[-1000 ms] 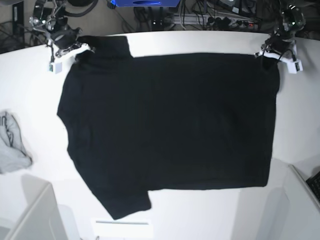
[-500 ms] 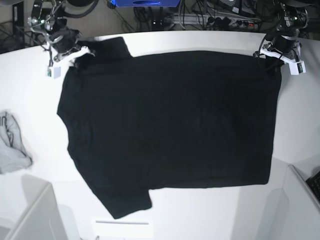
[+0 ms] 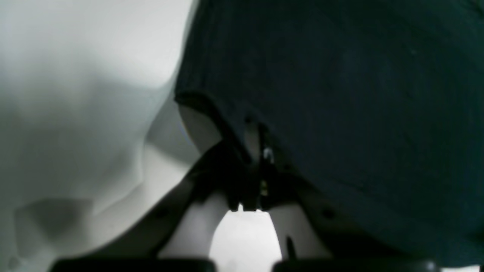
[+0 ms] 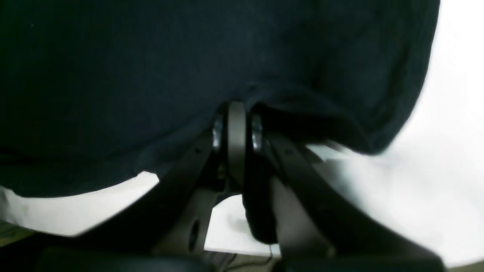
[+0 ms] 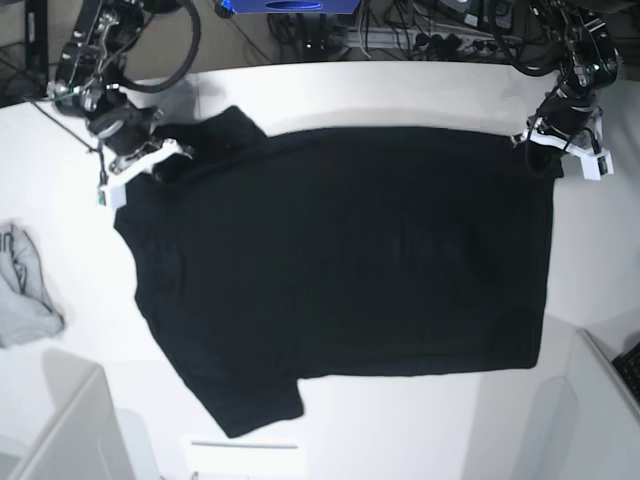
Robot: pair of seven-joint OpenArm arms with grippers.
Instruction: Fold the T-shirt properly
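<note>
The black T-shirt (image 5: 340, 260) lies spread flat, plain side up, on the white table (image 5: 400, 90), with one short sleeve at the front (image 5: 250, 405) and one at the back left (image 5: 225, 130). On the left of the base view, my right gripper (image 5: 150, 165) is shut on the shirt's far edge beside that back sleeve. Its wrist view shows the jaws (image 4: 236, 113) pressed together under bunched black cloth (image 4: 151, 56). At the far right corner, my left gripper (image 5: 560, 145) is shut on the hem. Its closed fingertips (image 3: 253, 132) pinch the hem's edge (image 3: 196, 102).
A small light-grey cloth (image 5: 25, 290) lies crumpled at the table's left edge. A white box (image 5: 70, 430) stands at the front left and a white panel (image 5: 590, 400) at the front right. Cables and a blue object (image 5: 290, 8) lie behind the table.
Both grippers have drawn toward the front of the table, pulling the shirt's far edge with them. The back sleeve and far hem now sit nearer than a second ago.
</note>
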